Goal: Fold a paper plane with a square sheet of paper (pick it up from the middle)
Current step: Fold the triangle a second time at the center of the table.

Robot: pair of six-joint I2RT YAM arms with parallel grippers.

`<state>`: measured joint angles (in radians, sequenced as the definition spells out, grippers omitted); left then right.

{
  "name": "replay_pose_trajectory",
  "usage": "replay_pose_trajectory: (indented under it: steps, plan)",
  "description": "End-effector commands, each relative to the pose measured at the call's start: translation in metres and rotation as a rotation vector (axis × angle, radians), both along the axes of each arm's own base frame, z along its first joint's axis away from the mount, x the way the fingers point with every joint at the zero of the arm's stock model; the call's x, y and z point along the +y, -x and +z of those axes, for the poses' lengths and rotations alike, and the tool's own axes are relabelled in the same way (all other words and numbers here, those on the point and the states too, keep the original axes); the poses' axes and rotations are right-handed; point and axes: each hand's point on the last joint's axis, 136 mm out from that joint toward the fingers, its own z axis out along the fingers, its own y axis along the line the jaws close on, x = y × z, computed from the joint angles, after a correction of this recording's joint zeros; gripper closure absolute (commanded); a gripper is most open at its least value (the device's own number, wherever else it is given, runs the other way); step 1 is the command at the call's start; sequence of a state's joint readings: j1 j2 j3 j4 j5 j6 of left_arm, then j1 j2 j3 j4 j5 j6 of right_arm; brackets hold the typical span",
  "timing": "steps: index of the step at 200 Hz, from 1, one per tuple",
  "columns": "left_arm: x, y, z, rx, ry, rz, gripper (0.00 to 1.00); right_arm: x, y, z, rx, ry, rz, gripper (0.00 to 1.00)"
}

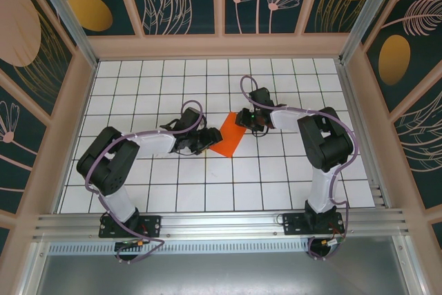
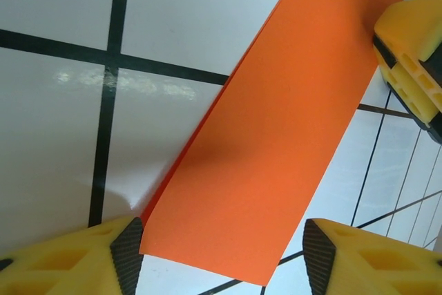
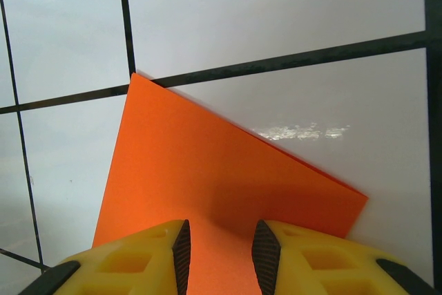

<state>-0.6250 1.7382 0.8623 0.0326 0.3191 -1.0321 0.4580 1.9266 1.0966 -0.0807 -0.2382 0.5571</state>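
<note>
The square sheet of paper (image 1: pixel 226 135) is bright orange and lies folded into a long double-layer strip on the white grid table. My left gripper (image 1: pixel 200 141) is at its left end. In the left wrist view that gripper (image 2: pixel 223 257) is open, its pads (image 2: pixel 128 257) straddling the strip's end (image 2: pixel 276 143); the left pad is at the paper's corner and the right pad stands apart. My right gripper (image 1: pixel 248 121) is at the strip's far right end. Its jaws (image 3: pixel 223 253) stand a little apart above the paper (image 3: pixel 207 170), gripping nothing. The paper plane is not finished yet.
The table (image 1: pixel 173 184) is white tiles with black lines, walled by a wooden frame (image 1: pixel 221 46) at the back and sides. A metal rail (image 1: pixel 221 222) with both arm bases runs along the near edge. A yellow finger of the right gripper (image 2: pixel 414 53) shows in the left wrist view.
</note>
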Motion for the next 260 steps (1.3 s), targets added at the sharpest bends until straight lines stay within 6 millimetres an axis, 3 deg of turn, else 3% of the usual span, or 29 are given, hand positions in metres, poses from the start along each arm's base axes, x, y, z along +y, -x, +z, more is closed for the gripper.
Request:
replay_pose_trajectory:
  steps: [1, 43, 115, 196, 260]
  plan:
    - [-0.011, -0.001, 0.015, -0.04, 0.054, -0.041, 0.38, -0.04, 0.043, -0.066, 0.205, 0.162, -0.05, 0.64]
    - [-0.02, -0.002, 0.021, -0.049, 0.105, -0.06, 0.39, -0.04, 0.043, -0.065, 0.204, 0.159, -0.048, 0.64]
    - [-0.053, -0.01, 0.062, -0.143, 0.314, -0.127, 0.42, -0.028, 0.036, -0.041, 0.177, 0.065, -0.002, 0.64]
    - [-0.067, -0.015, 0.049, -0.12, 0.352, -0.127, 0.42, -0.014, 0.033, -0.009, 0.158, -0.102, 0.062, 0.66]
    - [-0.061, -0.015, 0.033, -0.091, 0.329, -0.082, 0.43, 0.0, 0.026, 0.056, 0.057, -0.301, 0.127, 0.62]
